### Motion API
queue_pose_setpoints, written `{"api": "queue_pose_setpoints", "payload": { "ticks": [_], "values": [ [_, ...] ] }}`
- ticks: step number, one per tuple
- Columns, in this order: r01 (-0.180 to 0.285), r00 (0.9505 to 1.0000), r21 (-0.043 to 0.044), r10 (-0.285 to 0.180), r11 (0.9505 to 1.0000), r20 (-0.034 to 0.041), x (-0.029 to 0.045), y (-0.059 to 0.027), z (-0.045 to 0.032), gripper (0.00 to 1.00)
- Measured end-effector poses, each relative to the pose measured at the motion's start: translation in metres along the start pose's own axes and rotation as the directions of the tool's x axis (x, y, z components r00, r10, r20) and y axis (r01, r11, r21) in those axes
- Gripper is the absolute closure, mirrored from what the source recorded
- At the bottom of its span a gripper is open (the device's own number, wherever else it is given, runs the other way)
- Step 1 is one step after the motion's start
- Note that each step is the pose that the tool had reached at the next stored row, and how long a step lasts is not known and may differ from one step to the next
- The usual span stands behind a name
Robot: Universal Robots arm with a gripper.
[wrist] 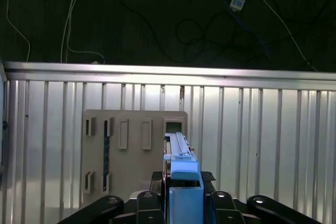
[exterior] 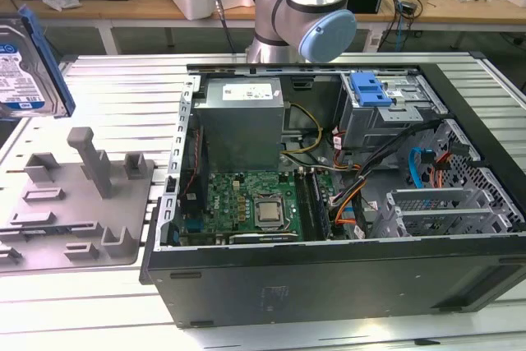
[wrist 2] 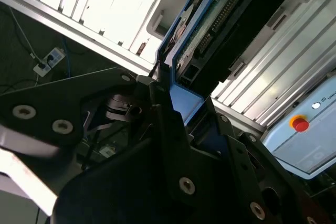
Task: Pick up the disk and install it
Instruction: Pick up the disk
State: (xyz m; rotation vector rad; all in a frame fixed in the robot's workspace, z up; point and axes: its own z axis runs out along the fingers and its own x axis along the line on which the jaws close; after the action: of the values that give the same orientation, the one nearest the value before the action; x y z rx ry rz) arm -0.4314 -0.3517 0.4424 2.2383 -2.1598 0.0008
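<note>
Step in hand: pick done, carry phase, install not yet done.

The disk [exterior: 25,67] was in the air at the exterior view's left edge, standing on edge with its white-and-blue label facing the camera, clear of the grey fixture tray [exterior: 74,195] below it. The tray sat on the slotted aluminium table [exterior: 123,88].

In the first wrist view the gripper [wrist: 184,200] had its jaws clamped on the disk [wrist: 181,166] by its blue carrier, a black finger [wrist: 149,203] on each side. The disk was seen edge-on over the fixture tray [wrist: 131,145]. In the second wrist view the gripper [wrist 2: 173,103] pinched the same blue frame, and the disk [wrist 2: 220,19] showed its green circuit-board underside.

The open computer case [exterior: 329,285] lay on its side, well apart from the disk. Inside it were the power supply [exterior: 242,121], the motherboard [exterior: 246,203] and the drive cage [exterior: 390,113], with a smaller blue bracket [exterior: 368,88] on the cage.

Judgement: installing called for getting the disk across to the cage side, turning it to match the bay and lining the carrier up with the slot. Loose cables [exterior: 353,178] near the cage looked like a snag risk. Which bay was free I couldn't tell.
</note>
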Motion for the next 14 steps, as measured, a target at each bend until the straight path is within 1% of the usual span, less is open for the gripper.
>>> {"api": "queue_pose_setpoints", "payload": {
  "ticks": [1,3,10,14],
  "values": [
    [0.000,1.0000,0.0000,0.000,1.0000,0.0000,0.0000,0.0000,-0.0013,0.63],
    [0.000,1.0000,0.0000,0.000,1.0000,-0.0001,0.0001,0.0001,-0.0066,0.63],
    [0.000,1.0000,0.0000,0.000,1.0000,-0.0005,0.0004,0.0004,-0.0165,0.63],
    [0.000,1.0000,0.0000,0.000,1.0000,-0.0010,0.0005,0.0005,-0.0239,0.63]
  ]
}}
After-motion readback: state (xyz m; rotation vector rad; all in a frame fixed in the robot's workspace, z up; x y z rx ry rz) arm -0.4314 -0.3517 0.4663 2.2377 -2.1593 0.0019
